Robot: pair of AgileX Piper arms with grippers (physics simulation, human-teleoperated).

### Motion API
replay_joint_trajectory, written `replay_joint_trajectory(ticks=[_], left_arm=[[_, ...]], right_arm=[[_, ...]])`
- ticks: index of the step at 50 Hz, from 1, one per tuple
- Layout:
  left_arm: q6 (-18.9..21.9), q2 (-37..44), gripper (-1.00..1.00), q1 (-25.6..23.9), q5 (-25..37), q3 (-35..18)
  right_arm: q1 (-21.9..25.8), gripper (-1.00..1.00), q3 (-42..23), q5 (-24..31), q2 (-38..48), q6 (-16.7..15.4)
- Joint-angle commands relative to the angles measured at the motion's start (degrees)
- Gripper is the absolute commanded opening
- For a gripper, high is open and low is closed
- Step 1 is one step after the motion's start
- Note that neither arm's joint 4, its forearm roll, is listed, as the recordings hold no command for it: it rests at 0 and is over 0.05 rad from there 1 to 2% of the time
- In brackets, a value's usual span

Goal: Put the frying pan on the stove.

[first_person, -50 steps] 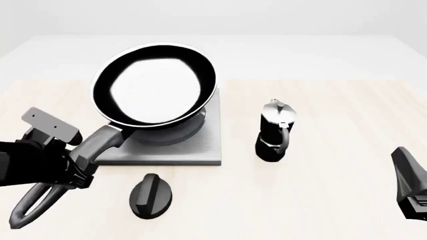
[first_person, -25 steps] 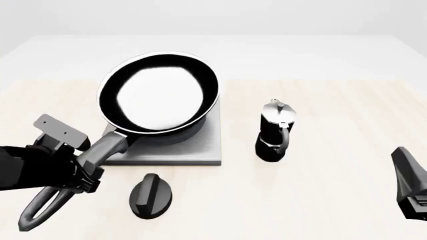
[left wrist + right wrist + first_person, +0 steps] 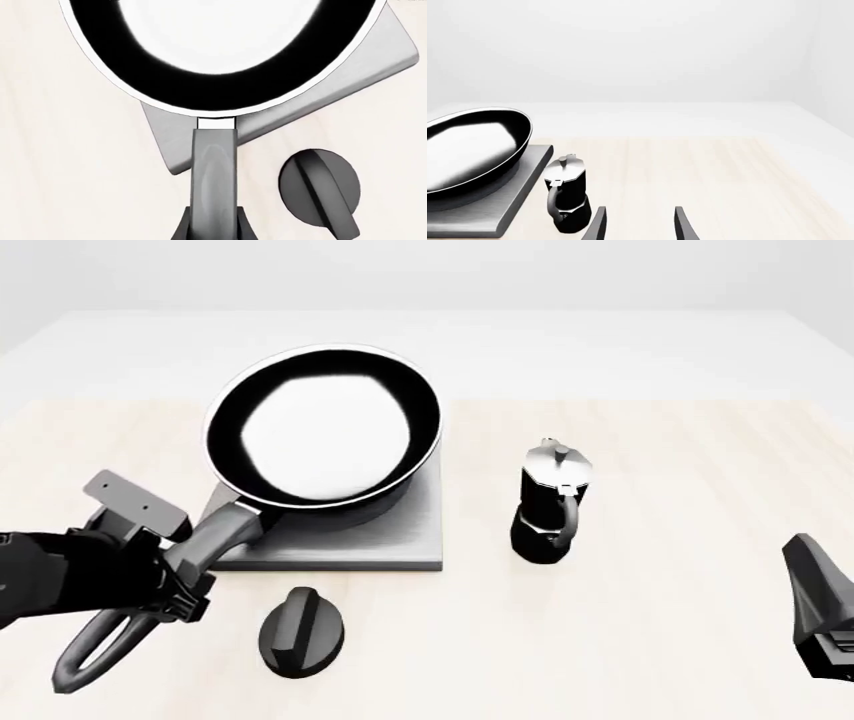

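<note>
The glossy black frying pan [image 3: 324, 433] sits over the grey square stove [image 3: 387, 540], its bowl tilted a little. Its long grey handle [image 3: 214, 540] runs toward the near left and ends in a loop [image 3: 94, 655]. My left gripper [image 3: 171, 575] is shut on that handle, seen in the left wrist view as dark fingers [image 3: 183, 230] either side of the handle [image 3: 213, 175], below the frying pan [image 3: 220, 75] and stove [image 3: 313, 100]. My right gripper [image 3: 821, 605] hangs at the near right, its fingers [image 3: 684, 225] open and empty. The right wrist view shows the frying pan [image 3: 467, 150] on the stove [image 3: 500, 210].
A black-and-silver moka pot [image 3: 550, 502] stands right of the stove. A small black oval knob [image 3: 302, 632] lies in front of the stove, close to the pan handle; the knob [image 3: 320, 190] also shows in the left wrist view. The light wooden table [image 3: 641, 640] extends to the right.
The pan has come down and shifted slightly right over the stove. My left gripper moved right and a little toward the stove with the handle. The right arm stayed still.
</note>
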Motion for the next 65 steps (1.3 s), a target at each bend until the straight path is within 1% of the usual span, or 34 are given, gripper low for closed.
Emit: replay_joint_trajectory(ticks=[1,13,15,16,27,35,43,46,52,65], left_arm=[[0.27,2.26,-1.0,0.48,-1.9,-0.58],[0.05,2.61,-1.0,0.42,-1.91,-0.62],[-0.68,2.19,-1.0,-0.09,-1.61,-0.79],[-0.96,1.97,1.0,-0.57,-1.48,-0.93],[-0.84,-0.85,1.0,-0.03,0.84,-1.5],[0.09,-3.84,1.0,0.58,3.72,-2.7],[0.92,-8.64,1.0,0.46,8.98,-5.33],[1.1,-9.78,1.0,-0.74,10.61,-6.66],[2.11,-13.35,1.0,-0.31,14.72,-8.65],[3.42,-19.0,1.0,-0.2,21.11,-11.74]], right_arm=[[-0.14,1.0,0.03,0.56,-0.9,-0.27],[-0.14,1.0,0.03,0.56,-0.9,-0.24],[-0.11,1.0,0.03,0.56,-0.9,-0.27],[-0.13,1.0,0.03,0.56,-0.89,-0.25],[-0.13,1.0,0.03,0.56,-0.9,-0.26],[-0.14,1.0,0.03,0.56,-0.9,-0.27],[-0.18,1.0,0.03,0.57,-0.9,-0.27],[-0.13,1.0,0.03,0.56,-0.9,-0.27],[-0.14,1.0,0.03,0.56,-0.9,-0.26],[-0.12,1.0,0.03,0.56,-0.89,-0.28]])
